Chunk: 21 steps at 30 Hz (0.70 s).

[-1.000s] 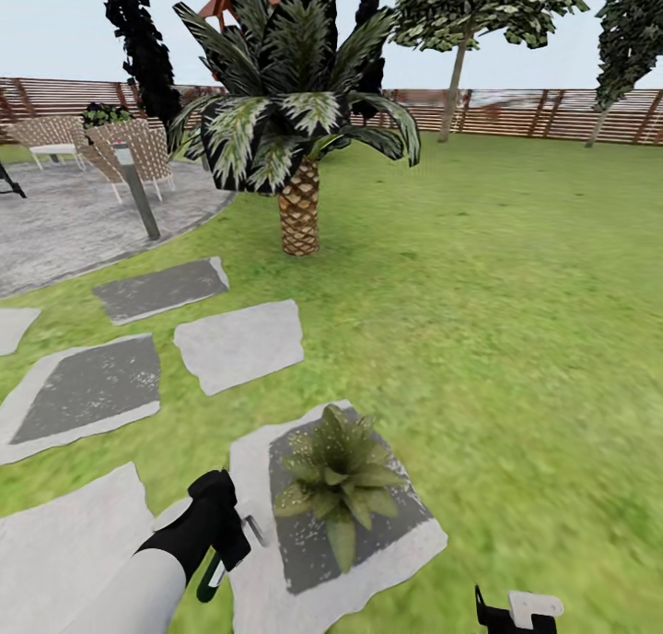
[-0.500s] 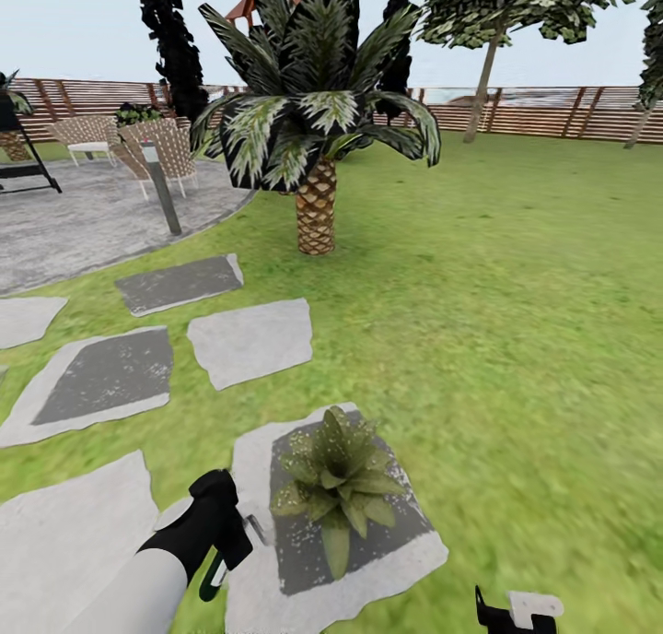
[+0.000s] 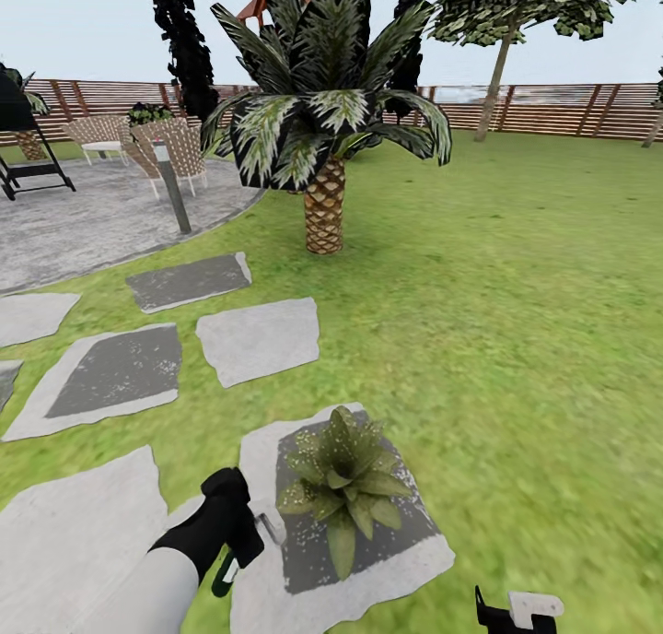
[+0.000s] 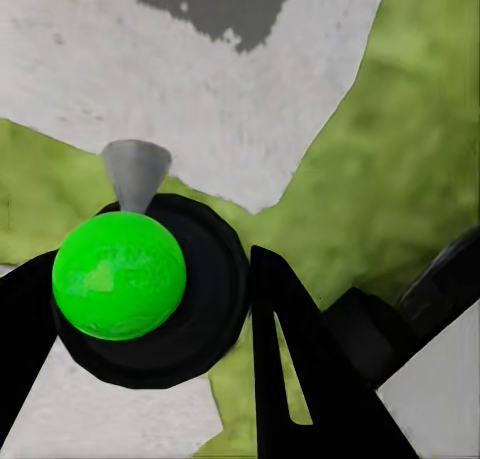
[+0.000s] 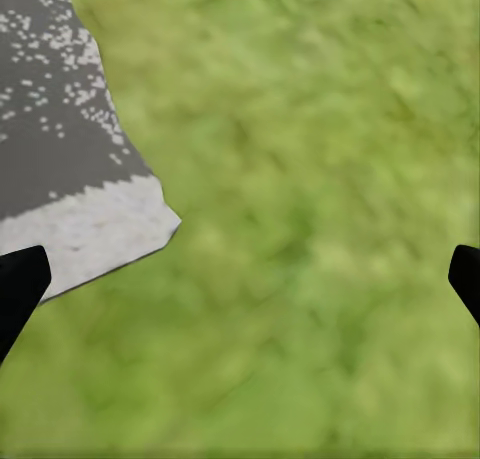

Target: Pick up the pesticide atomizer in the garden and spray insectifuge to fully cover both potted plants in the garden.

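lawn and stepping stones (image 3: 258,339) surround; left gripper (image 3: 241,534) clamped on pesticide atomizer (image 4: 120,274), spraying step, next aim at potted plant (image 3: 345,482); right gripper (image 3: 516,613) spread apart.

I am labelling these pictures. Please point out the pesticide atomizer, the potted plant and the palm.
pesticide atomizer (image 4: 119,276): left wrist view, green body.
potted plant (image 3: 345,482): head view, leaf rosette centre.
palm (image 3: 324,215): head view, trunk.

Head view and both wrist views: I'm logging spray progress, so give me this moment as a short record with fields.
setting: lawn with stepping stones, slat fence behind
potted plant: on a stone, white specks on its leaves
pesticide atomizer: in left gripper, beside the plant
left gripper: shut on the atomizer
right gripper: open over grass, holding nothing
second potted plant: cannot tell
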{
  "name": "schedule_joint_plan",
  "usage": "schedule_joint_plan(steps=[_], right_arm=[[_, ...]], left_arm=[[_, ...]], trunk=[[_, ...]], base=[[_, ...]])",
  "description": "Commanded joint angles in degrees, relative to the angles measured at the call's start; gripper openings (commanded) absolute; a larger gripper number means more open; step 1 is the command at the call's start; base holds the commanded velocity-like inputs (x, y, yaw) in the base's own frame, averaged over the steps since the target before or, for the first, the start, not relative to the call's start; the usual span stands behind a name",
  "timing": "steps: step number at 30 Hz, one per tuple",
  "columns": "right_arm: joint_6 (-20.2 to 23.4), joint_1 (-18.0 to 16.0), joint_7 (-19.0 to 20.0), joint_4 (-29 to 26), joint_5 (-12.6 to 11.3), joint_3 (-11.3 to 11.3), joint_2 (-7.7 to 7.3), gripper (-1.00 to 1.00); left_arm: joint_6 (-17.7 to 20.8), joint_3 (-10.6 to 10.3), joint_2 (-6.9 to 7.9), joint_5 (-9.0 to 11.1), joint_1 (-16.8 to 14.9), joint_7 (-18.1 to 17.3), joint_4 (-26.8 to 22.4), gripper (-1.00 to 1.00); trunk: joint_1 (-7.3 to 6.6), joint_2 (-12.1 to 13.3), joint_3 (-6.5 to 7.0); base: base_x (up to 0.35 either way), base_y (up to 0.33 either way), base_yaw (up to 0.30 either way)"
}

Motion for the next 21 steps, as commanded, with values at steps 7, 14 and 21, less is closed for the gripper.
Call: schedule_joint_plan(steps=[7, 14, 21], right_arm=[[-0.1, 0.0, -0.2, 0.2, 0.6, -0.4, -0.06, 1.00], [-0.1, 0.0, -0.2, 0.1, 0.6, -0.4, -0.02, 1.00], [-0.1, 0.0, -0.2, 0.1, 0.6, -0.4, 0.01, 1.00]], left_arm=[[4.1, -6.5, 0.13, -1.2, -0.2, -0.3, 0.2, -1.00], [6.1, -5.9, 0.25, -0.2, -0.3, -1.9, 0.3, -1.00], [6.0, -6.5, 0.22, -0.7, -0.3, -6.7, -0.3, -1.00]], trunk=[[-0.01, 0.0, -0.05], [-0.01, 0.0, -0.05], [-0.01, 0.0, -0.05]], base=[[0.000, 0.000, 0.000], [0.060, -0.039, 0.000], [0.185, -0.204, 0.149]])
